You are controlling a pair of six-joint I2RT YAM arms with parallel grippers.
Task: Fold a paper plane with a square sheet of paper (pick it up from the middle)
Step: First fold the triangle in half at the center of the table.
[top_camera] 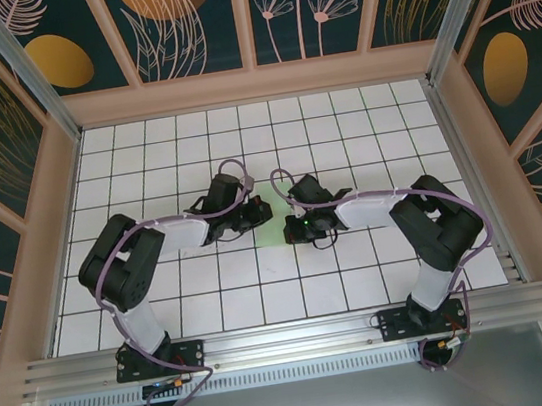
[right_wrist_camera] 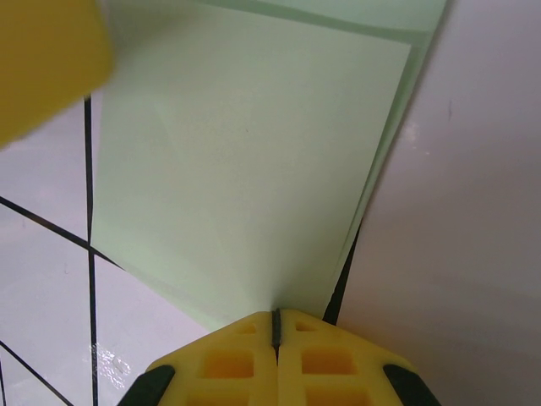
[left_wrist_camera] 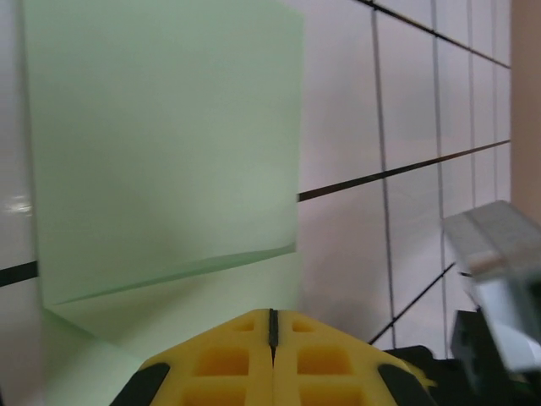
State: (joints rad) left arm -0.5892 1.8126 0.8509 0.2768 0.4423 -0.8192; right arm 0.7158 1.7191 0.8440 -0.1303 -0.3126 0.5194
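On the table [top_camera: 142, 150], the left gripper [left_wrist_camera: 272, 317] and right gripper [right_wrist_camera: 275, 315], both pinched closed, meet the part-folded square sheet of paper [left_wrist_camera: 161, 144].

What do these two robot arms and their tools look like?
The left arm and right arm have black joints, white links and purple cables looped alongside. The left tool and right tool have yellow fingers with rectangular pockets, black behind.

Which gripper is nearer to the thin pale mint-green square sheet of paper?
Too close to call: both shut grippers' tips sit right at it. The left gripper reaches the sheet of paper from its left side, the right gripper from its right.
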